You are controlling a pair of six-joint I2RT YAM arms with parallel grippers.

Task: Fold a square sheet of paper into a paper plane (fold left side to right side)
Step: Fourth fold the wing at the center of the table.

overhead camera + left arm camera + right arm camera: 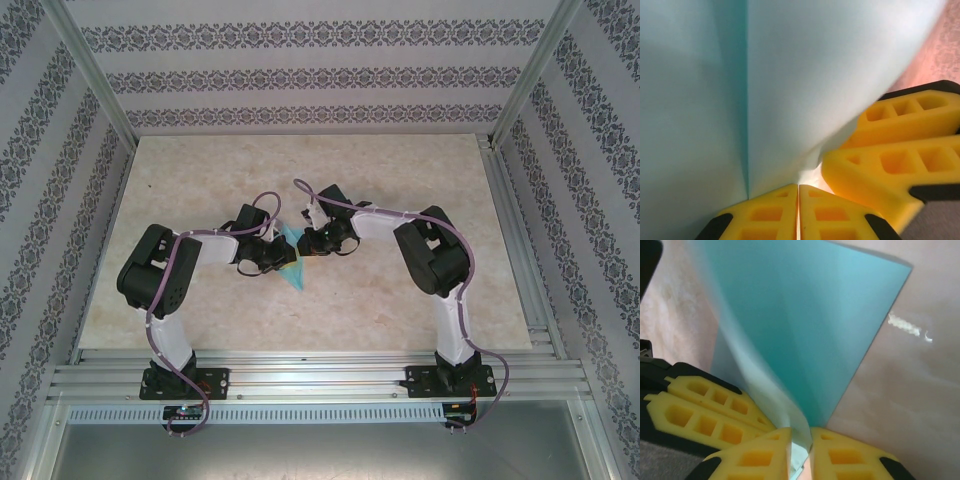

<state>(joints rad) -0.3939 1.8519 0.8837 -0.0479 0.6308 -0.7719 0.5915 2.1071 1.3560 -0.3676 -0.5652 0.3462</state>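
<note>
The turquoise sheet of paper [292, 264], folded with creased layers, stands up off the table between my two grippers at the table's middle, a point toward the near edge. My left gripper [276, 254] is shut on its lower edge; in the left wrist view its yellow fingertips [798, 186] press together under the paper [815, 75]. My right gripper [310, 242] faces it from the right. Its jaws [801, 431] stand slightly apart, open, with a paper flap [810, 330] loose in the gap. Each wrist view shows the other gripper's yellow fingers [890, 160] [705, 410] close by.
The beige marbled table [400, 300] has bare room left, right and behind the grippers. Aluminium rails [320, 375] run along the near edge, with frame posts and patterned walls on the other sides. Purple cables loop over both arms.
</note>
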